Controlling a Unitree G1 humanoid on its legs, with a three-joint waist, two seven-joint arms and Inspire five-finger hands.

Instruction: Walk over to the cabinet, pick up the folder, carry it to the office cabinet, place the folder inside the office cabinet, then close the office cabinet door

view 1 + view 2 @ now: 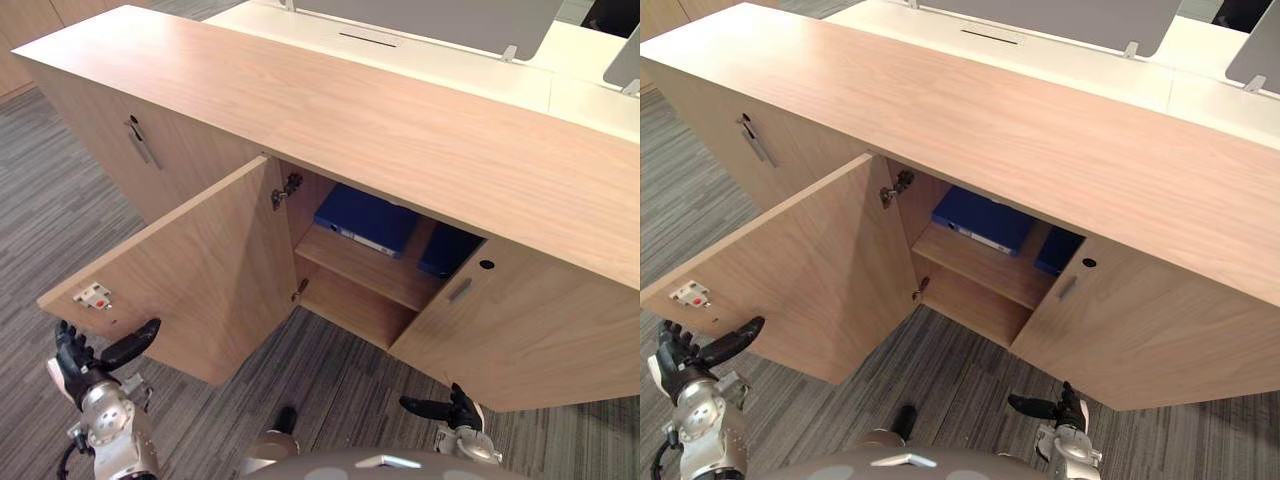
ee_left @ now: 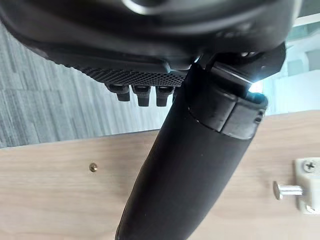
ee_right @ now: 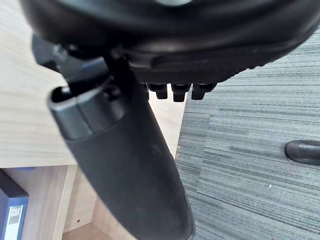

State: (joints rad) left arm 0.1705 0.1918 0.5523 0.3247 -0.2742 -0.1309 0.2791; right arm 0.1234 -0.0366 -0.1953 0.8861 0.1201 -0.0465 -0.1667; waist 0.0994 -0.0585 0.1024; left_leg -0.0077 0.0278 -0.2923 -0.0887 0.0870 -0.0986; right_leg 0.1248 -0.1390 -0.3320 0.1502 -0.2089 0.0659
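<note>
cabinet (image 1: 420,130): long one running left to right, with a desk (image 1: 450,60) right behind it
left door (image 1: 200,270): swung way out toward the near side, latch (image 1: 93,295) at its near-left corner
right door (image 1: 520,330): closed, right of the opening
shelf (image 1: 365,268): inside, between the two doors
folder (image 1: 368,220): on the shelf, second folder (image 1: 447,250) just to its right
left hand (image 1: 80,355): by the left door's near edge
right hand (image 1: 455,408): near side, by the right door
</note>
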